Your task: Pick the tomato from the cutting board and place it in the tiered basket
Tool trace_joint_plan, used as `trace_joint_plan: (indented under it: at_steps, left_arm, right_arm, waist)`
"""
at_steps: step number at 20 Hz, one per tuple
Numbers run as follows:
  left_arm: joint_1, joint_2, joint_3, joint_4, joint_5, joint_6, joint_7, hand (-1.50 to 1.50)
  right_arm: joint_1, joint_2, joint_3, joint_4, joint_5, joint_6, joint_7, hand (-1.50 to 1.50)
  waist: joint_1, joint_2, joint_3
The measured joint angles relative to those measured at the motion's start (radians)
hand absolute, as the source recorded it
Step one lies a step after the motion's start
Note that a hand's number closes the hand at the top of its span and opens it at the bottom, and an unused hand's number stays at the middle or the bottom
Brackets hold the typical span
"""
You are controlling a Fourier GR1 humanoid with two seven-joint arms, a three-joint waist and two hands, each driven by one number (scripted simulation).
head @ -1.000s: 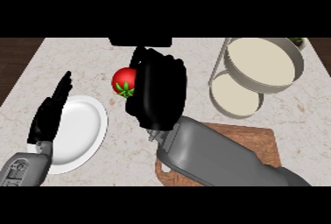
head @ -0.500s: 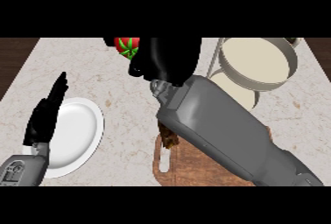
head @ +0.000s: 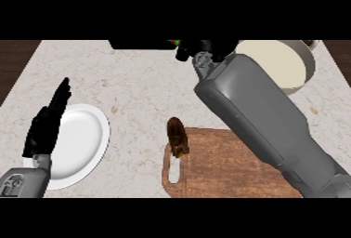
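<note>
We are looking down at the counter [head: 137,79], where our right forearm [head: 267,121] is stretching across the board [head: 226,167] toward the far edge. Beside it, the basket [head: 288,58] is sitting at the far right, and a white plate [head: 86,139] is lying at the left. Our left hand [head: 48,125] is resting over the plate's edge, fingers straight and pointing up. Our right hand [head: 202,49] is curling round the tomato [head: 178,43], just left of the basket; only a red-green sliver is showing. No writing is readable.
</note>
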Motion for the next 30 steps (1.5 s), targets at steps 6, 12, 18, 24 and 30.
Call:
trace_joint_plan:
  at_steps: [6,12,18,24,30]
  left_arm:
    - [-0.004,-0.007,0.002,0.002,-0.006,-0.006,0.008,0.00]
    - [-0.004,-0.021,0.015,0.015,-0.019,-0.007,-0.010,0.00]
    - [0.002,-0.023,0.034,0.023,-0.023,-0.024,-0.024,0.00]
    - [0.006,-0.022,0.042,-0.010,-0.033,-0.033,-0.004,0.00]
    - [0.002,-0.026,0.051,-0.007,-0.036,-0.044,0.002,0.00]
  right_arm:
    - [0.013,-0.106,-0.013,0.083,0.063,0.070,-0.041,1.50]
    - [0.063,-0.179,-0.072,0.095,0.059,0.100,-0.148,1.50]
    - [0.138,-0.187,-0.138,0.085,0.013,0.107,-0.248,1.50]
    - [0.227,-0.182,-0.223,0.054,-0.065,0.100,-0.315,1.50]
    - [0.279,-0.152,-0.332,0.086,-0.150,0.061,-0.323,-1.50]
  waist:
    - [-0.003,0.001,0.000]
    - [-0.003,0.002,0.000]
    - [-0.002,0.002,0.001]
    - [-0.004,-0.004,-0.002]
    - [-0.003,-0.006,-0.002]
